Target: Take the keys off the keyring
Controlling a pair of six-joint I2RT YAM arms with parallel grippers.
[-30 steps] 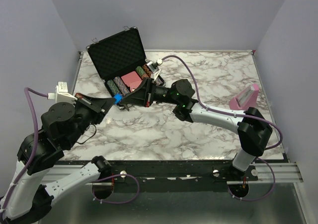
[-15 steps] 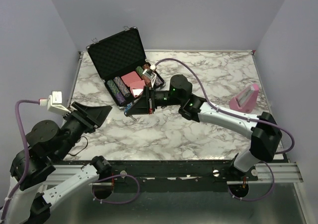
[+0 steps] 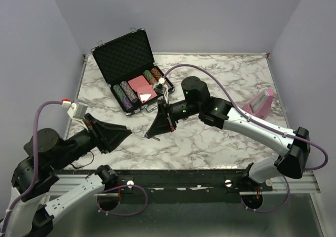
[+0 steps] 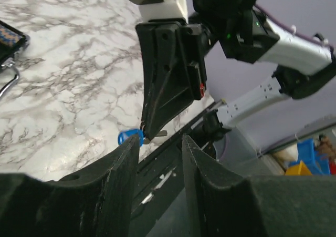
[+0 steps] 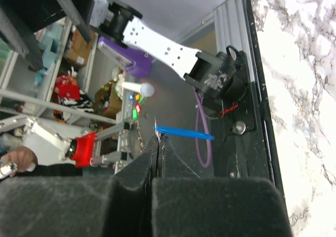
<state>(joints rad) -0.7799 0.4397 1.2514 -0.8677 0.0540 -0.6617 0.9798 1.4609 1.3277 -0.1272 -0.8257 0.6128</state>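
Where the marble desk (image 3: 226, 79) nears its front rail (image 3: 210, 176), the right claw (image 3: 151, 135) hangs with its fingers pressed together on the keys (image 4: 159, 134), and their blue piece (image 4: 128, 137) juts sideways. The left claw (image 3: 127, 134), spread apart, points at it from just beside, over the near-left edge. Lavender walls close three sides; an open chip case (image 3: 126, 58) sits far left and a pink object (image 3: 257, 103) sits at the right edge, with bare marble between them.
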